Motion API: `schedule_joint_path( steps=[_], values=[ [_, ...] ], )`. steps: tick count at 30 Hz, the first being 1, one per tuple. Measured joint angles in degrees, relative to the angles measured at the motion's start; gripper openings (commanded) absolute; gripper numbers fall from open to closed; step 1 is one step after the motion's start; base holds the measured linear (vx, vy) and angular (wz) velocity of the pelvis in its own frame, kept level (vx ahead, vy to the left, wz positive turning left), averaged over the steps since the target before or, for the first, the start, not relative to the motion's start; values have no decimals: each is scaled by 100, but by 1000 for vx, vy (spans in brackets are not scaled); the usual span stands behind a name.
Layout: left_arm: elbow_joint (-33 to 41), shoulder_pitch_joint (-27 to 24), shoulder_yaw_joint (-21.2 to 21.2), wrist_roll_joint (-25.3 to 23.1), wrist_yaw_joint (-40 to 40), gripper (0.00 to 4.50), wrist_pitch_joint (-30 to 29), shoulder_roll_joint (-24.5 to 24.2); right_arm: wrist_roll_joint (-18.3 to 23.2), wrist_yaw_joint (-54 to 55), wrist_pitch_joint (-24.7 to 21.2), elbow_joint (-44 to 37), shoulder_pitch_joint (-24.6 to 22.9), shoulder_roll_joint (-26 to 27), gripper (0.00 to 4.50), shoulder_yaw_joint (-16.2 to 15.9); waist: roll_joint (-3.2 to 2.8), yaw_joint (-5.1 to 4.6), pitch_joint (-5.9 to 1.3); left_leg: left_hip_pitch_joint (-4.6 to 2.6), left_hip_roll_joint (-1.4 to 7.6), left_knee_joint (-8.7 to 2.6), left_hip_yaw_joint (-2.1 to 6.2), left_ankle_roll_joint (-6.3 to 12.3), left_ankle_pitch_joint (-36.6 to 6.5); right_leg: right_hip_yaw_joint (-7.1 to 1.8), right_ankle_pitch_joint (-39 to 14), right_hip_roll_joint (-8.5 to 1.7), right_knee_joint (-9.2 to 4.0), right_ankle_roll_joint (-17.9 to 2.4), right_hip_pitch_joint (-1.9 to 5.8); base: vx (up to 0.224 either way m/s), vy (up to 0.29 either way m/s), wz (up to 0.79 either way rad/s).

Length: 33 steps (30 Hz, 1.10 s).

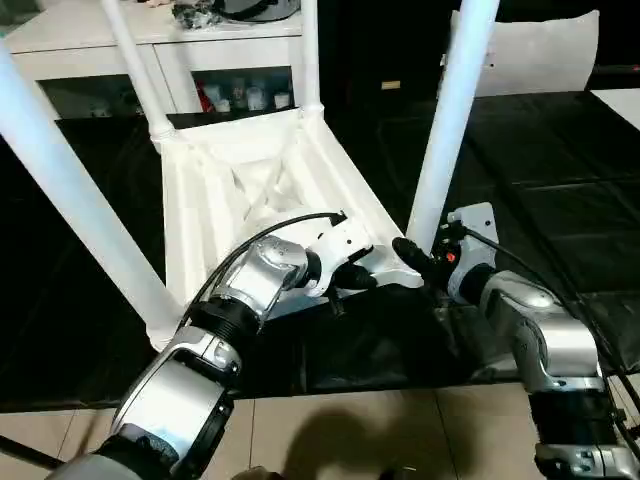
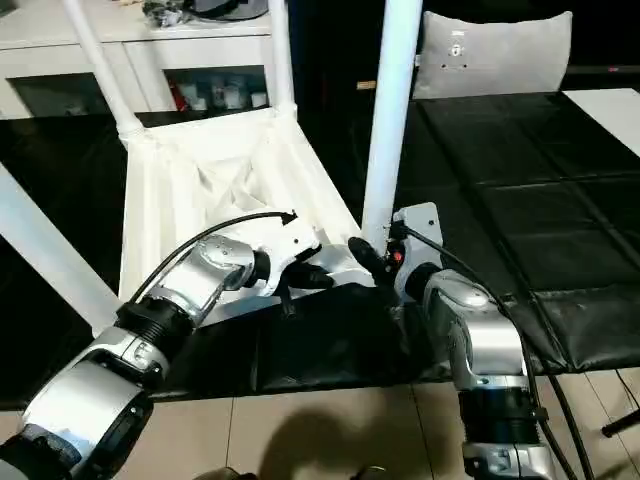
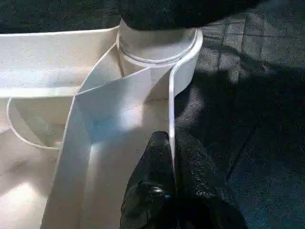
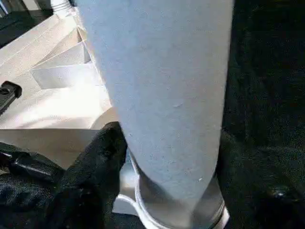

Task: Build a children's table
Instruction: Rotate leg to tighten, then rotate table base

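The white table top [image 1: 230, 190] lies upside down on the black mat, ribbed underside up. All its legs stand upright in the corner sockets: near-left leg [image 1: 70, 190], far-left leg [image 1: 135, 70], far-right leg [image 1: 310, 50], near-right leg [image 1: 450, 120]. My left gripper [image 1: 365, 278] is shut on the thin rim wall [image 3: 170, 105] beside the near-right socket [image 3: 157, 47], one finger on each side. My right gripper [image 1: 415, 255] is at the foot of the near-right leg [image 4: 162, 86], its fingers [image 4: 97, 167] pressed against both sides.
A white cabinet [image 1: 100, 40] with small items on its shelf stands behind the table top. A pale cushion-like object [image 1: 540, 50] sits at the back right. The black mat [image 1: 560, 200] stretches right; tiled floor [image 1: 330, 430] lies at the near edge.
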<state>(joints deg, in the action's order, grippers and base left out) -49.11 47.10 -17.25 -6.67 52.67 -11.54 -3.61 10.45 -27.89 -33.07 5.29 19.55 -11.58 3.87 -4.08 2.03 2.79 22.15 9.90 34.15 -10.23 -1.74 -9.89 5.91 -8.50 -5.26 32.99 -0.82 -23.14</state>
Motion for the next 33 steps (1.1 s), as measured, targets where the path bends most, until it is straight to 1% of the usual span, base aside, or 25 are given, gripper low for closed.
schedule_joint_path(
  steps=[1, 5, 8, 9, 10, 11, 12, 13, 15, 16, 18, 20, 22, 23, 25, 28, 30, 31, 33],
  values=[
    [0, 0, -8, -30, 28, 0, 41, -2, 1, -1, 17, -36, -34, -2, 352, 0, 0, 5, 0, 0, 0, 0, 0, 0, 0, 0, 0, 0, 0, 0, 0, 0, 0, 0],
    [16, -36, -54, -41, 188, 0, 204, -61, 51, -227, 157, -248, -275, -121, 370, -39, -3, 54, 2, 2, -2, -3, 0, -1, 0, 0, -1, -3, 0, 2, 0, 0, 0, 0],
    [27, -77, -78, -41, 244, 0, 349, -79, 113, -417, 229, -329, -393, -258, 403, -49, -5, 99, 4, 2, -3, -3, 0, 0, 0, -1, -1, -3, 0, 2, 0, 0, 0, 0],
    [50, -104, -78, -39, 257, 0, 374, -90, 118, -472, 228, -348, -409, -270, 403, -54, -5, 111, 4, 2, -3, -3, 0, 0, 0, -1, -1, -3, 0, 2, 0, 0, 0, 0],
    [65, -144, -73, -20, 285, 0, 468, -120, 158, -623, 271, -409, -484, -421, 415, -54, -6, 123, 4, 2, -3, -3, 0, 0, 0, -1, -1, -3, 0, 2, 0, 0, 0, 0],
    [137, -224, -61, 30, 341, 0, 558, -159, 306, -840, 303, -503, -603, -636, 415, 7, -11, 148, 7, 3, -6, -3, -1, 0, 0, -2, -2, -7, -1, 4, 0, 0, 0, 0],
    [220, -335, -44, 85, 373, 0, 644, -174, 406, -1036, 302, -530, -682, -790, 433, 31, -11, 172, 8, 5, -7, -4, -1, 1, -1, -2, -6, -9, 0, 10, 1, 0, 0, 0],
    [304, -423, -1, 166, 425, 27, 693, -198, 551, -1238, 239, -562, -758, -893, 444, 119, -1, 184, 15, 10, -5, -4, -1, 1, -1, -1, -6, -7, 0, 10, -4, 0, 0, 0],
    [510, -511, 41, 257, 481, 54, 689, -217, 714, -1472, 198, -686, -918, -1041, 450, 253, -2, 213, 16, 17, -5, -4, -3, 3, -1, -4, -5, -8, 1, 8, -12, 0, 0, 0],
    [736, -595, 196, 426, 469, 54, 712, -206, 768, -1615, 207, -742, -1019, -1194, 450, 335, 3, 244, 18, 19, -5, -3, -4, 4, -1, -3, -5, -8, 1, 8, -13, 0, 0, 0],
    [1239, -615, 403, 675, 441, 64, 735, -154, 950, -1884, 226, -881, -1202, -1399, 450, 556, 32, 306, 23, 13, -4, -3, -5, 4, 0, -3, -5, -8, 2, 8, -10, 0, 0, 0],
    [1583, -621, 524, 796, 390, 89, 764, -153, 1158, -2091, 245, -1143, -1297, -1441, 450, 716, 53, 304, 17, -10, -3, -3, -8, 3, -1, -3, -7, -8, 3, 12, 7, 0, 0, 0],
    [1971, -861, 562, 874, 249, 96, 755, -130, 1364, -2286, 268, -1519, -1575, -1621, 450, 702, 73, 292, 21, -20, -2, -3, -9, 3, -1, -4, -8, -8, 3, 13, 13, 0, 0, 0],
    [2071, -984, 563, 885, 186, 102, 732, -131, 1423, -2352, 240, -1606, -1668, -1661, 450, 701, 94, 277, 25, -20, -1, -3, -10, 3, 0, -4, -8, -6, 3, 13, 11, 0, 0, 0],
    [2248, -1238, 563, 904, 115, 134, 585, -147, 1546, -2474, 111, -1703, -1788, -1693, 450, 692, 127, 250, 33, -18, -1, -2, -9, 2, 1, -3, -6, -5, 3, 16, 8, 0, 0, 0],
    [2823, -1590, 564, 948, 80, 139, 254, -246, 1783, -2681, -52, -1971, -1960, -1731, 450, 666, 138, 239, 37, -13, -2, 2, -9, 2, 1, -6, -6, -6, 0, 16, 9, 0, 0, 0],
    [3200, -1736, 584, 1041, 89, 163, 33, -360, 1915, -2763, -77, -2102, -1983, -1733, 450, 640, 140, 237, 38, -13, -3, 2, -9, 2, 1, -7, -6, -6, -2, 16, 9, 0, 0, 0],
    [3629, -1939, 589, 1142, 119, 175, -168, -476, 1974, -2749, -81, -2190, -1979, -1709, 450, 615, 140, 227, 37, -14, -3, 2, -9, 1, -1, -7, -6, -6, -2, 16, 8, 0, 0, 0],
    [4157, -2259, 585, 1256, 177, 179, -440, -617, 2043, -2671, -78, -2265, -1927, -1633, 450, 557, 139, 207, 36, -14, -3, -2, -8, 1, -1, -8, -7, -6, -1, 17, 6, 0, 0, 0]
  ],
)
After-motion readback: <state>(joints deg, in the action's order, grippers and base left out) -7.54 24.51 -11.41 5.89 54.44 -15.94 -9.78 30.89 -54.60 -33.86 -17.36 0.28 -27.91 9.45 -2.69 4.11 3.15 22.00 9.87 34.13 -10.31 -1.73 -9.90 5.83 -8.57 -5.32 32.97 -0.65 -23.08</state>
